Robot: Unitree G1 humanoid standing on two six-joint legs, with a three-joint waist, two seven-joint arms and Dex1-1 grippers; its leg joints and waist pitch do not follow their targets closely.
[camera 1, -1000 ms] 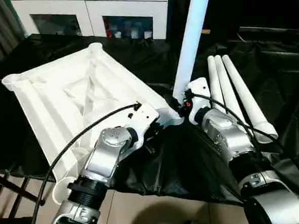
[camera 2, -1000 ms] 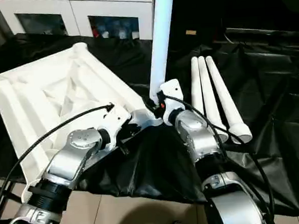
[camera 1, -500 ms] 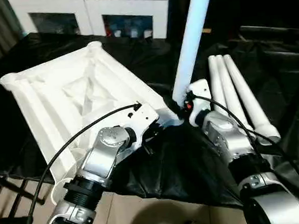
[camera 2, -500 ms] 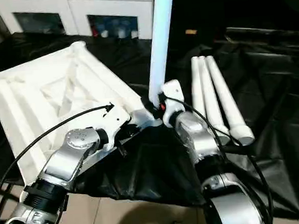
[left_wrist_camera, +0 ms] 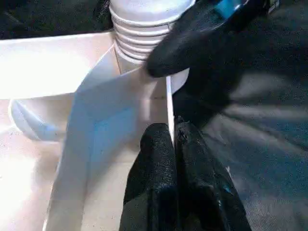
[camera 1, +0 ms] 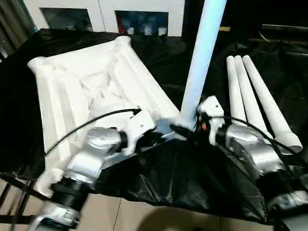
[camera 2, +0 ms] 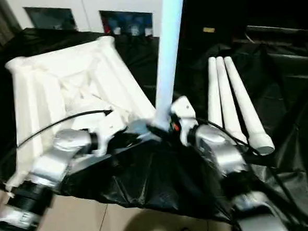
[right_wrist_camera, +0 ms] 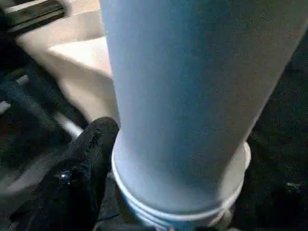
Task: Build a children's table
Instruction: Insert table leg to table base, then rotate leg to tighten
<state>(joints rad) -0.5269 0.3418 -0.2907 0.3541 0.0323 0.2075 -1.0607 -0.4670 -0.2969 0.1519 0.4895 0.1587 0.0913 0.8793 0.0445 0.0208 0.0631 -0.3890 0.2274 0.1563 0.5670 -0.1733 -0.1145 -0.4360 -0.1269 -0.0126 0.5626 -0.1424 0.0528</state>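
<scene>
Tabletop (camera 1: 84,93) upside down, leg (camera 1: 202,55) upright in corner, L claw (left_wrist_camera: 174,139) pinching rim.

White ribbed tabletop (camera 1: 84,93) is lying underside-up at left; one white leg (camera 1: 202,55) is standing upright in its near-right corner socket; three spare legs (camera 1: 252,96) are lying side by side at right.

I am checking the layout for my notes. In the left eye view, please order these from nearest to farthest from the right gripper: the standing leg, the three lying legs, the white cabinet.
1. Standing leg: right at the right gripper, at the table top's near corner.
2. Three lying legs: on the black cloth, to its right.
3. White cabinet: behind the table, far left.
</scene>
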